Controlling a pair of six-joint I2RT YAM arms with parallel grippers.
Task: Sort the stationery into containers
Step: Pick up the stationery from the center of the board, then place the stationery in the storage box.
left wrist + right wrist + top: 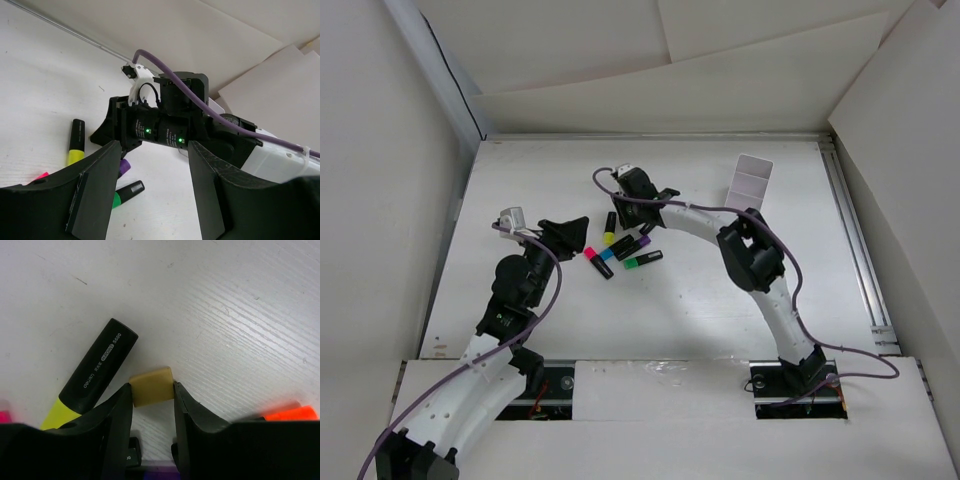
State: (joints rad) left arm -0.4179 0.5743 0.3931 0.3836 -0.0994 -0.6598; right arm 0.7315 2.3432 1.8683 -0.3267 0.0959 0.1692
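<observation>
Nearest to me, toward the near left of the desk [700, 310], the left tool [568, 232] hangs with its jaws standing apart and nothing between them. Through that gap the left wrist view shows the other arm, some markers and the desk. Just beyond it, around the middle of the desk, lie the scattered markers: stubby black barrels of smooth hard plastic with coloured ends, among them a green marker [642, 261] and a pink marker [592, 253]. Right behind them the right tool [152, 390] is down on the desk, and its two black fingers press on opposite sides of the eraser [150, 382]. It looks closed on it, though the block sits on the surface, not yet lifted. The eraser is a small matte beige block with softened corners, and its longer side seems to run from finger to finger. I judge it rubbery, so it should grip well. The yellow marker [95, 372] lies just beside it on a diagonal, its printed black barrel almost touching the eraser's corner, and an orange marker [292, 414] sits off to the other side. The desk shows a fine ribbed grain. Farthest off, toward the far right corner, stands the organiser [750, 180], thin pale plastic, its compartments in a row. It lies beyond and to the right of the held eraser, on the right arm's own side, so I'd have that arm make the carry.
</observation>
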